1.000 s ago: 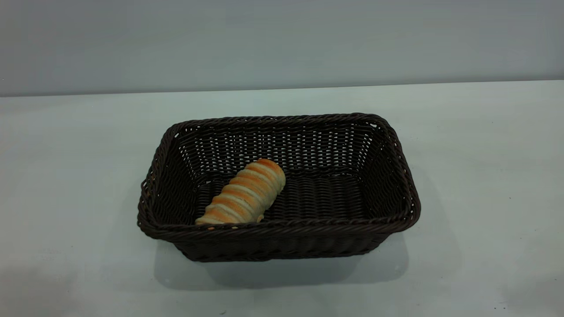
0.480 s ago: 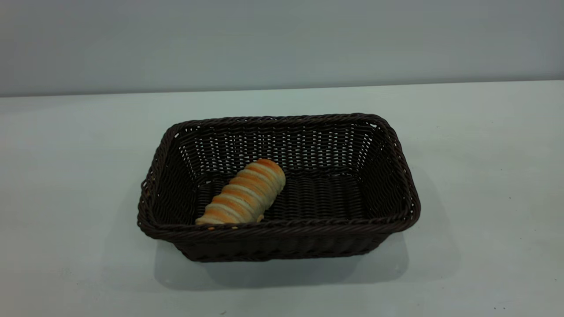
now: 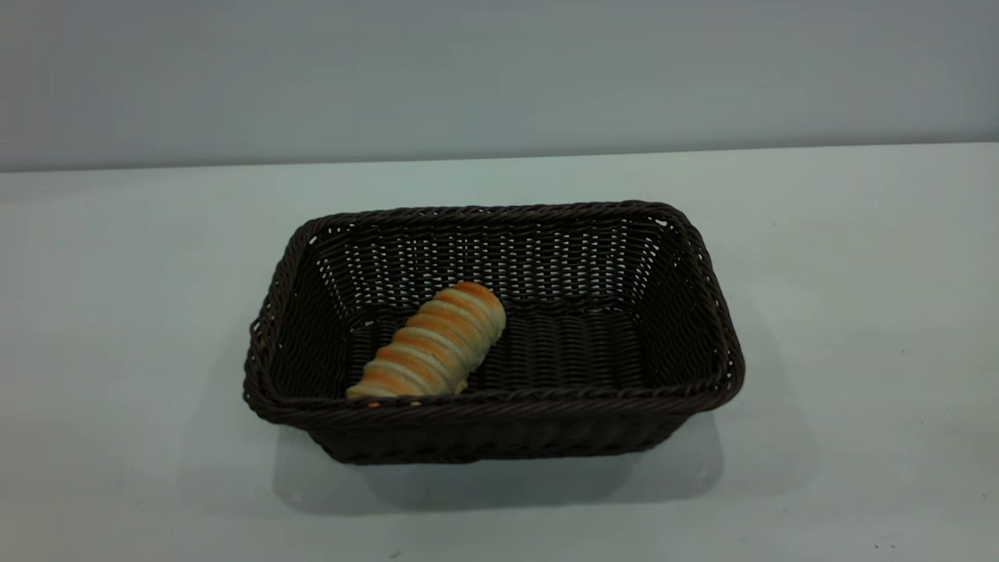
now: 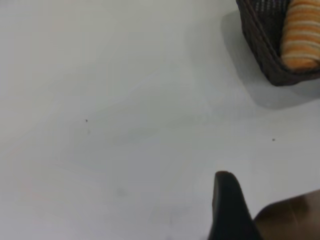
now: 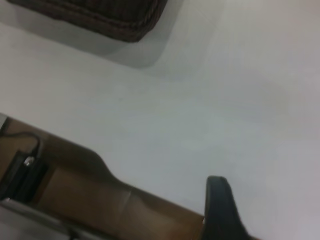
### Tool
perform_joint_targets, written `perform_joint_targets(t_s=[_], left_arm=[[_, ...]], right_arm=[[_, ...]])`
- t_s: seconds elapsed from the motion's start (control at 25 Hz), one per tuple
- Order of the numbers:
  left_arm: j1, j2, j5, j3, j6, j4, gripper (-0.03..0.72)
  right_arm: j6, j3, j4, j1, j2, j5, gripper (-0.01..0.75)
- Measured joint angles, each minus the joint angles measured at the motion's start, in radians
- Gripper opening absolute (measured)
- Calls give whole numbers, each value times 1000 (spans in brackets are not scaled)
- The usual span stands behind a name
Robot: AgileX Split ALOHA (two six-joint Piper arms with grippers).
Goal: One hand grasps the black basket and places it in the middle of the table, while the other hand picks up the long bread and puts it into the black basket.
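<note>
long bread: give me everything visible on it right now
The long bread is a small elongated loaf with spiral ridges, golden-orange crests and pale cream grooves, looking baked and intact. It lies inside the black basket, on the woven floor in the left half, angled from the near wall toward the middle. Its near end sits against the near wall below the rim. No gripper touches it.

We see the long bread point(image 4: 301, 35) inside the black basket point(image 4: 260, 42). One dark finger point(image 4: 227, 207) of the left gripper hangs above the pale table point(image 4: 125, 125), well apart from the basket.
</note>
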Motion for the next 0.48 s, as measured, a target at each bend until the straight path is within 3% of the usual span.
perform_joint_targets(t_s=[0.48], left_arm=[[0, -126, 92, 24, -20, -3, 468]], right_arm=[[22, 86, -60, 0, -232, 2, 496]])
